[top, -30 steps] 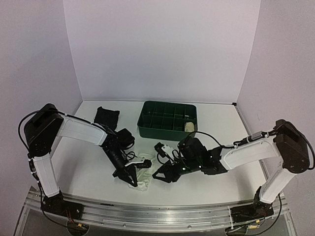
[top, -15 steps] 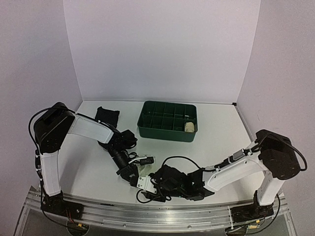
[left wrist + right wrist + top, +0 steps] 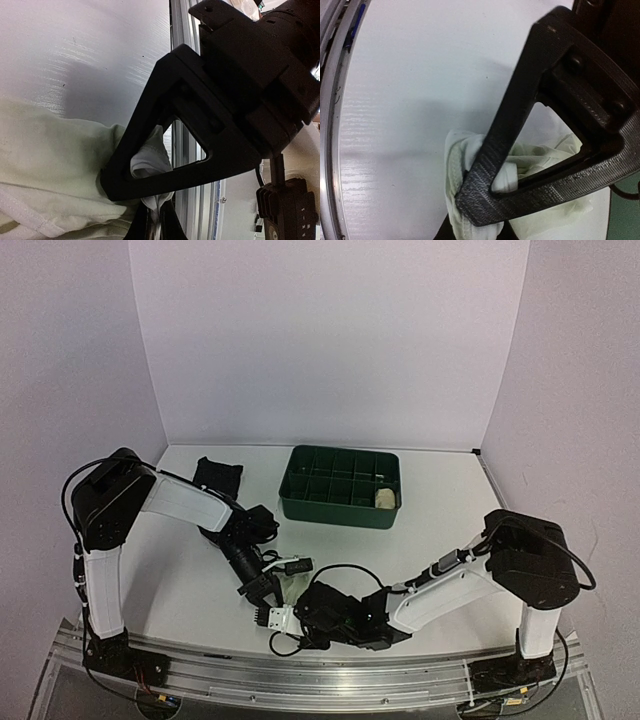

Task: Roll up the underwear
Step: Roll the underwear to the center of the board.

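Bunching at the near edge of the white table (image 3: 440, 530), the crumpled cream cloth underwear (image 3: 55, 165) lies heaped, with no clear long axis. One corner is pinched in the left gripper (image 3: 155, 225), whose fingers are clamped on it. The right gripper (image 3: 472, 232) sits just beside, its tips buried in folds; I cannot tell its grip. Both arms reach low, wrists nearly meeting.

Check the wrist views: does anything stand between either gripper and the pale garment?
Nothing visible does. The left gripper is shut on the pale garment at its edge, and the right gripper pinches the same cloth, bunched at its fingertips. The black garment and the green tray lie farther back.
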Controlling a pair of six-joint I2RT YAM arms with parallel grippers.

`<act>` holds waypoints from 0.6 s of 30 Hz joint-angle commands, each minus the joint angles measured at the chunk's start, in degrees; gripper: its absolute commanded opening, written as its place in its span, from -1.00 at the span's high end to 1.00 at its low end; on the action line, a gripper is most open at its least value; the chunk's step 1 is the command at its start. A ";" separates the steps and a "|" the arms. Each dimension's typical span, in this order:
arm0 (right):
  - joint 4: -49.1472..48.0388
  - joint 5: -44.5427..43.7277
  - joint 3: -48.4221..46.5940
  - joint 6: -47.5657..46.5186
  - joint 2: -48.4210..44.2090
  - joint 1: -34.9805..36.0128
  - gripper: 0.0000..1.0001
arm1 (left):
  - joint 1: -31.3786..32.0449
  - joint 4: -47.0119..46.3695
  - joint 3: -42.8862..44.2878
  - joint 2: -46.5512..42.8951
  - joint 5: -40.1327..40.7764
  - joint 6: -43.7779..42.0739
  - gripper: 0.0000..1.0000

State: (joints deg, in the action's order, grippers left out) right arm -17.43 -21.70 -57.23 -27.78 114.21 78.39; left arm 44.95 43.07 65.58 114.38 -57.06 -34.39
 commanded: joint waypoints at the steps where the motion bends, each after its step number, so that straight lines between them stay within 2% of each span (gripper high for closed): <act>1: 2.07 1.36 -2.60 2.46 0.21 0.18 0.96 | -0.38 -0.68 1.39 0.43 -1.62 0.68 0.95; 2: 2.37 1.61 -2.47 3.43 -0.03 0.18 1.00 | -0.47 -0.72 1.39 0.31 -1.53 0.65 0.86; 5: 3.29 3.45 -0.70 9.22 -1.01 -0.42 1.00 | -2.86 -0.68 1.73 -1.34 -1.89 -0.45 0.18; 6: 3.73 5.36 -0.05 12.09 -1.50 -0.98 1.00 | -4.45 -0.55 1.82 -1.97 -2.48 -1.82 0.08; 8: 4.48 10.77 1.20 19.34 -2.18 -3.10 1.00 | -8.02 0.31 1.63 -5.18 -3.46 -6.91 0.01; 11: 6.86 20.29 0.31 26.91 -1.57 -5.74 1.00 | -12.41 1.26 0.05 -10.47 -1.41 -19.53 0.01; 16: 9.14 33.60 -2.34 37.93 1.30 -10.73 1.00 | -12.64 2.33 -4.99 -17.54 1.93 -31.87 0.06; 18: 9.02 37.63 -2.84 41.34 2.61 -12.59 1.00 | -11.73 -2.43 -9.61 -21.98 2.80 -33.72 0.07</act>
State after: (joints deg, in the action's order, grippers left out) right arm -12.59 2.33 -58.57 1.30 113.88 69.34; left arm 31.20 43.67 62.81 99.76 -55.83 -56.60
